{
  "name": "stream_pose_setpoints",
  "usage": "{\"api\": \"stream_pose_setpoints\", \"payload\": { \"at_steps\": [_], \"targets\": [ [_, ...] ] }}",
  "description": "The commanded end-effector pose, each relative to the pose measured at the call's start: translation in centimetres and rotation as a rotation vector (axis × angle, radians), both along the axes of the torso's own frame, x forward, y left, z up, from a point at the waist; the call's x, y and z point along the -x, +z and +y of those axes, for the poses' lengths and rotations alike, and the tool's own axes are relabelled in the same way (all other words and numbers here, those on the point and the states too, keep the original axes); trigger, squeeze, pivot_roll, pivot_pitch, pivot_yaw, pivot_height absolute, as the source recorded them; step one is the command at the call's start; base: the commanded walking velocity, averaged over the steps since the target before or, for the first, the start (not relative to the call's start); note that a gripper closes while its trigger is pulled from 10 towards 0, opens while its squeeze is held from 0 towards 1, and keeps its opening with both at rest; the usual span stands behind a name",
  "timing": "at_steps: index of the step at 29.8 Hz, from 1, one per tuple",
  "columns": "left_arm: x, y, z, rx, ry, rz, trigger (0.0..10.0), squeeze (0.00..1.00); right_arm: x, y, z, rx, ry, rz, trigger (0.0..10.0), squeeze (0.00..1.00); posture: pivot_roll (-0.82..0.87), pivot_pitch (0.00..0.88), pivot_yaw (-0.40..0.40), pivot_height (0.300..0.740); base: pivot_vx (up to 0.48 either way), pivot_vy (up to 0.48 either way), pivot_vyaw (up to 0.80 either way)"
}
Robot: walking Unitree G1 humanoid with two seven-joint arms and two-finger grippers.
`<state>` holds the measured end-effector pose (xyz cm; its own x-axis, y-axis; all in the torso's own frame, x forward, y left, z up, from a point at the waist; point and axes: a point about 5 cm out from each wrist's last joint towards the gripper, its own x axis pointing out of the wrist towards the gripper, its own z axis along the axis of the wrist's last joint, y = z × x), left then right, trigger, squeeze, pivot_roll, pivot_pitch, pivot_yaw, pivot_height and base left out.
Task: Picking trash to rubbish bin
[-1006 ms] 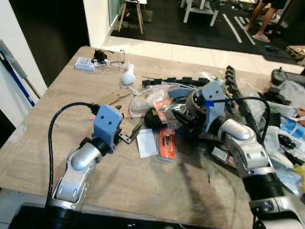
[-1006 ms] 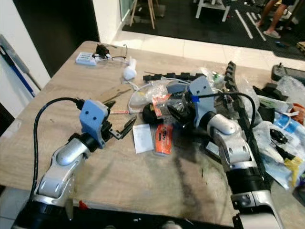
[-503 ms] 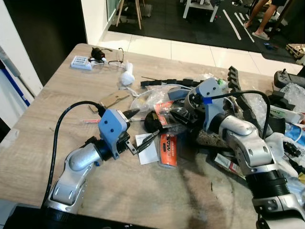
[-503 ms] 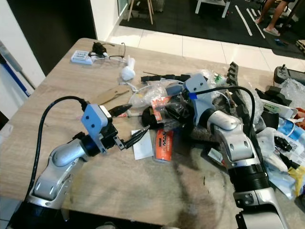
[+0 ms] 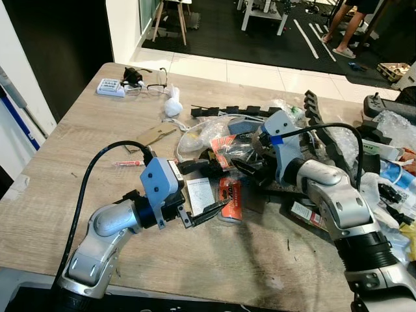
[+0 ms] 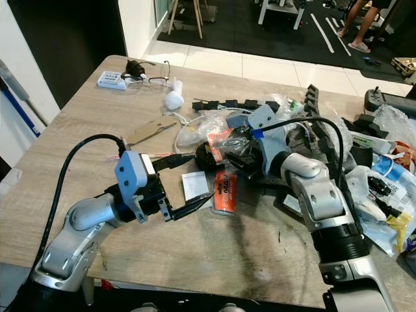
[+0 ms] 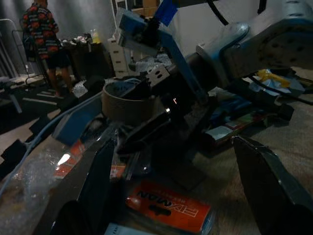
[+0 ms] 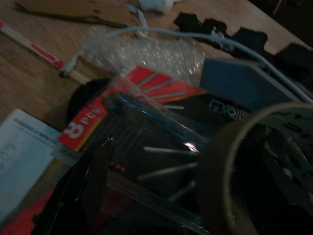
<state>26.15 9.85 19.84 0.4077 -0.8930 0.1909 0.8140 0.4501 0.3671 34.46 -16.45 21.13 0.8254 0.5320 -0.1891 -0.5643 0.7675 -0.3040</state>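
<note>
Your left claw [image 5: 205, 190] is spread wide, straddling the white paper slip [image 5: 199, 194] beside the orange packet [image 5: 230, 197] on the table [image 5: 78, 143]. Your right claw [image 6: 233, 158] presses into the clear plastic wrapper [image 8: 146, 147]; I cannot tell its grip.

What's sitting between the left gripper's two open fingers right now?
In the left eye view, the left gripper straddles a white paper slip; the orange packet lies just past its fingertips, flat on the table.
</note>
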Motion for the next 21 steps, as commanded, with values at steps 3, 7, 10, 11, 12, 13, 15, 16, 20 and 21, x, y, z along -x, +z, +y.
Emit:
{"api": "stream_pose_setpoints", "payload": {
  "at_steps": [3, 7, 10, 11, 12, 13, 15, 16, 20, 21],
  "targets": [
    [0.32, -0.35, -0.30, -0.050, -0.025, -0.002, 10.0, 0.00, 0.30, -0.65, -0.48, 0.031, -0.013, 0.024, 10.0, 0.00, -0.04, 0.139, -0.093, 0.740, 0.000, 0.000, 0.00],
    [0.09, -0.26, -0.27, -0.048, -0.005, -0.012, 10.0, 0.00, 0.30, -0.84, -0.65, 0.041, -0.019, 0.028, 10.0, 0.00, -0.04, 0.133, -0.093, 0.740, 0.000, 0.000, 0.00],
    [0.16, -0.28, -0.31, -0.054, -0.014, -0.011, 10.0, 0.00, 0.32, -0.88, -0.72, 0.034, -0.029, 0.031, 2.7, 0.00, -0.04, 0.128, -0.093, 0.740, 0.000, 0.000, 0.00],
    [0.20, -0.28, -0.30, -0.056, -0.016, -0.012, 10.0, 0.00, 0.31, -0.86, -0.74, 0.029, -0.032, 0.031, 2.7, 0.00, -0.04, 0.128, -0.093, 0.740, 0.000, 0.000, 0.00],
    [0.21, -0.29, -0.30, -0.057, -0.017, -0.011, 10.0, 0.00, 0.30, -0.81, -0.75, 0.023, -0.035, 0.032, 0.0, 0.00, -0.04, 0.128, -0.093, 0.740, 0.000, 0.000, 0.00],
    [0.21, -0.29, -0.28, -0.058, -0.017, -0.012, 10.0, 0.00, 0.29, -0.76, -0.75, 0.020, -0.034, 0.032, 0.0, 0.00, -0.04, 0.128, -0.093, 0.740, 0.000, 0.000, 0.00],
    [0.20, -0.28, -0.27, -0.058, -0.015, -0.013, 10.0, 0.00, 0.28, -0.73, -0.75, 0.019, -0.033, 0.033, 0.0, 0.00, -0.04, 0.128, -0.093, 0.740, 0.000, 0.000, 0.00],
    [0.20, -0.28, -0.27, -0.058, -0.015, -0.013, 10.0, 0.00, 0.28, -0.73, -0.75, 0.019, -0.033, 0.033, 0.0, 0.00, -0.04, 0.128, -0.093, 0.740, 0.000, 0.000, 0.00],
    [0.21, -0.29, -0.21, -0.062, -0.016, -0.014, 10.0, 0.00, 0.29, -0.62, -0.67, 0.012, -0.029, 0.032, 0.0, 0.00, -0.03, 0.124, -0.094, 0.740, 0.000, 0.000, 0.00],
    [0.21, -0.30, -0.22, -0.064, -0.017, -0.014, 10.0, 0.00, 0.29, -0.60, -0.65, 0.011, -0.028, 0.032, 0.0, 0.00, -0.03, 0.124, -0.094, 0.740, 0.000, 0.000, 0.00]
  ]
}}
